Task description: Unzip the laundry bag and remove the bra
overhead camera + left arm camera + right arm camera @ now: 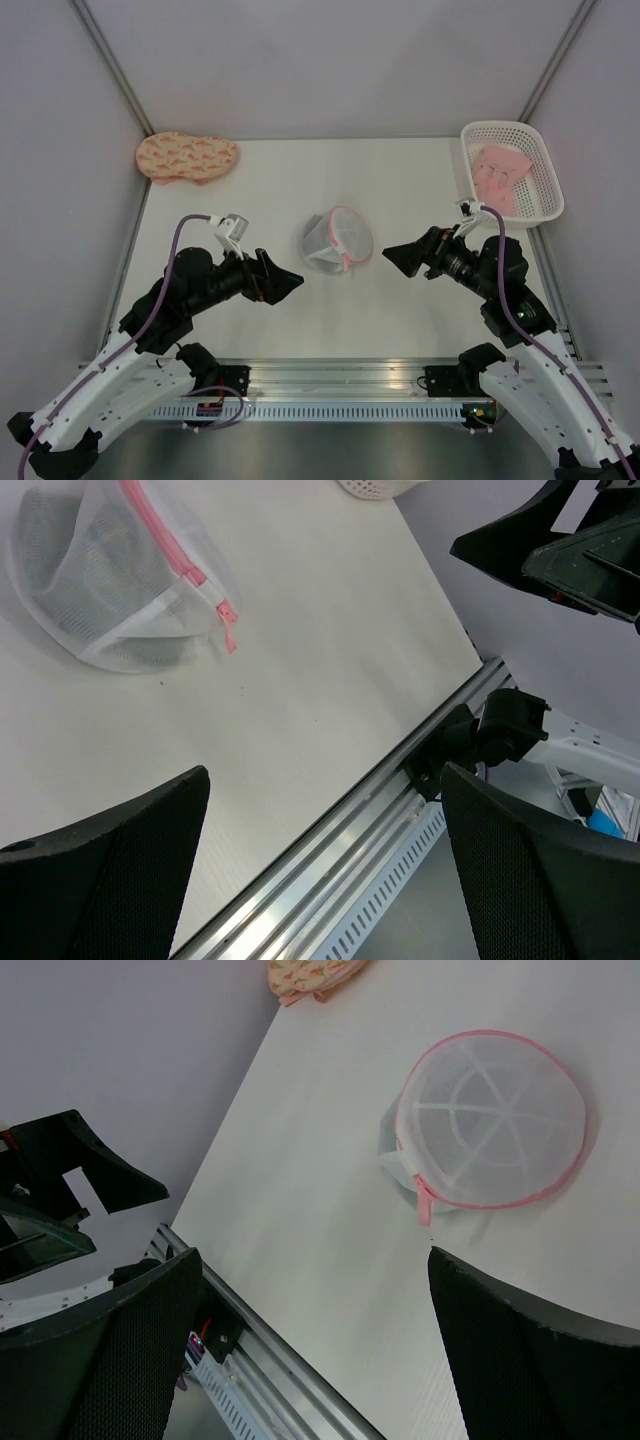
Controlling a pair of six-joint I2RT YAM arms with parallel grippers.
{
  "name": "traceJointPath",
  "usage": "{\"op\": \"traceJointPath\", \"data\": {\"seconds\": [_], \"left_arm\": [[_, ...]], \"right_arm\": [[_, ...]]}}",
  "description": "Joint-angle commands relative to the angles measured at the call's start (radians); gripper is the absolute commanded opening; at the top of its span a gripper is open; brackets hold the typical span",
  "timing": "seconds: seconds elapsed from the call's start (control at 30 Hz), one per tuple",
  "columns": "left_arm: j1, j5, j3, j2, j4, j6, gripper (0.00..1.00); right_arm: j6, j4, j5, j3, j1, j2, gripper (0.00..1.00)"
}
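Laundry bag: the laundry bag (340,243) lies near the middle of the surface (300,180), between the two arms and touching neither. It is a round mesh pouch resting on its side, with the pink rim tilted up.
Bra: the bra (60,550) shows only as a dark grey mass through the mesh, so it is inside the pouch.
Zipper: the pink track looks closed all the way round. The zipper pull (228,630) hangs off the rim on the side facing the near edge, where either arm could reach it.
Left gripper: the left gripper (288,280) is released with its jaws spread wide and nothing between them. It hovers near the bag's left side and is aimed at it.
Right gripper: the right gripper (395,255) is likewise released and empty. It faces the bag from the right, probably so one arm can pin the mesh while the other draws the pull.
Stage: by my reading nothing has been gripped or unzipped yet, and this is the approach.
Next need: a fine pinch on the small tab, with the limp pouch held so it does not slide.
Far left corner: a peach patterned pad (187,157) lies well apart from the bag.
Far right corner: a white lattice basket (545,205) holds a pink garment (500,175), clear of the working area.
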Motion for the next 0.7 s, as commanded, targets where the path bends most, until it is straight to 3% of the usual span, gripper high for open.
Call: {"op": "traceJointPath", "data": {"seconds": [0.0,0.37,0.57,0.67], "left_arm": [[-0.003,0.006,0.000,-0.022,0.013,-0.024,1.00],[-0.003,-0.022,-0.081,0.010,0.036,-0.012,1.00],[-0.003,-0.069,-0.046,0.214,0.085,0.017,1.00],[-0.003,-0.080,-0.035,0.323,0.206,-0.021,1.00]], "right_arm": [[-0.048,-0.035,0.013,0.027,0.002,-0.018,0.98],[-0.085,-0.041,0.069,-0.038,0.002,-0.018,0.98],[-0.123,-0.103,0.122,-0.056,0.002,-0.002,0.98],[-0.143,-0.132,0.162,-0.056,0.001,0.024,0.98]]}}
